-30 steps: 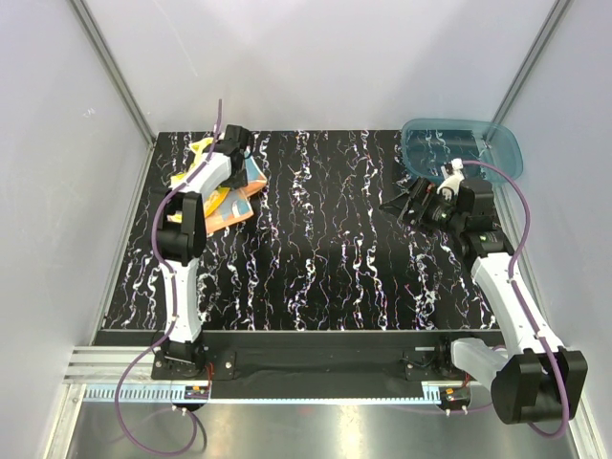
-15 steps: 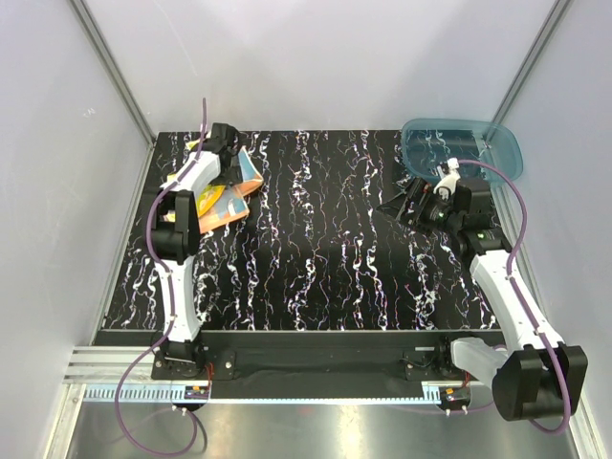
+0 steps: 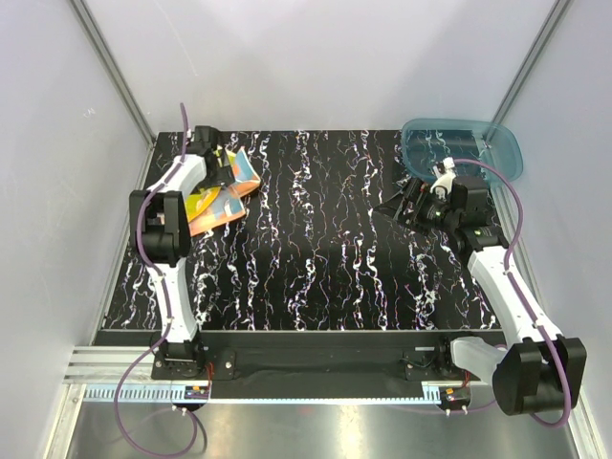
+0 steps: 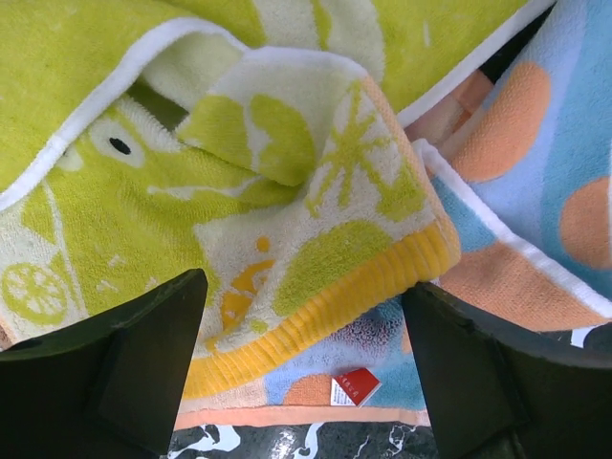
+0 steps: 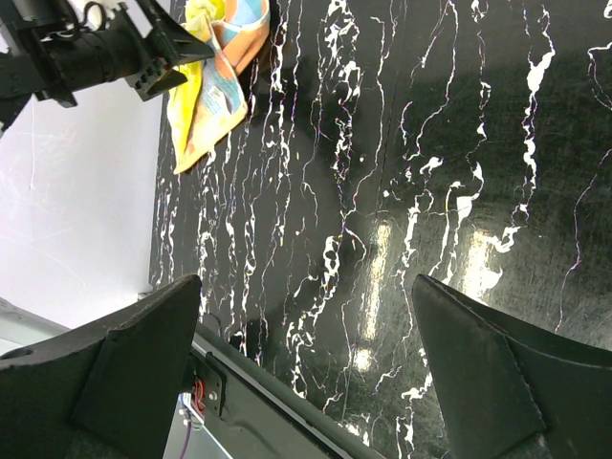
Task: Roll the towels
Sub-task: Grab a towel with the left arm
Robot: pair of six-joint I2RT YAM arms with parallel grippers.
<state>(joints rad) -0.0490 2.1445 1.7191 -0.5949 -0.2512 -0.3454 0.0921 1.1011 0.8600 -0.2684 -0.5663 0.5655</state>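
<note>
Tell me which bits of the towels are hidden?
Top view: the left arm covers part of the yellow towel.
Left wrist view: the yellow towel overlaps the orange towel, and the right edge cuts it off.
Left wrist view: the red tag's print is too small.

Black marbled table (image 3: 325, 258), plain white walls (image 3: 316, 57)
</note>
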